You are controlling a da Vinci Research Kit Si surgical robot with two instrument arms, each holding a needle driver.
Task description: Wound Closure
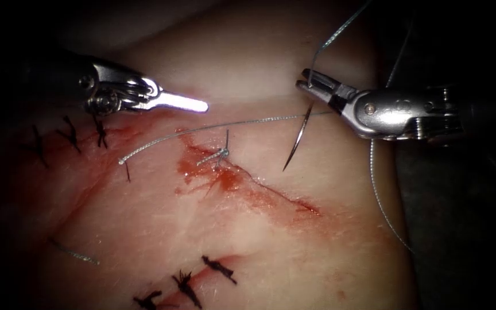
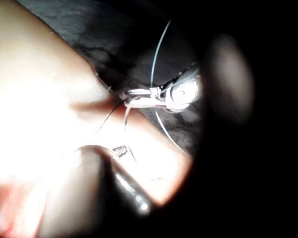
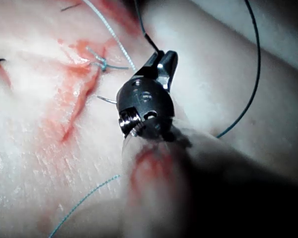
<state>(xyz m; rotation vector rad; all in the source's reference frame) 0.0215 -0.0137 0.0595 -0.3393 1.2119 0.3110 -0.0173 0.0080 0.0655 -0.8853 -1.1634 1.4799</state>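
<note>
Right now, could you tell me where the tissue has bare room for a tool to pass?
Bare tissue lies between the left tool, which holds nothing, and the right tool, which grips the needle near its blunt end. More lies below the cut, above the dark stitches. It is crowded around the knot and red fluid.

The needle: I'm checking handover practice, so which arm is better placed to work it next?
Right, probably. The right tool is shut on the needle near its blunt end; the needle hangs free of the tissue, tip down, right of the knot. The left tool holds nothing, further off to the left.
</note>
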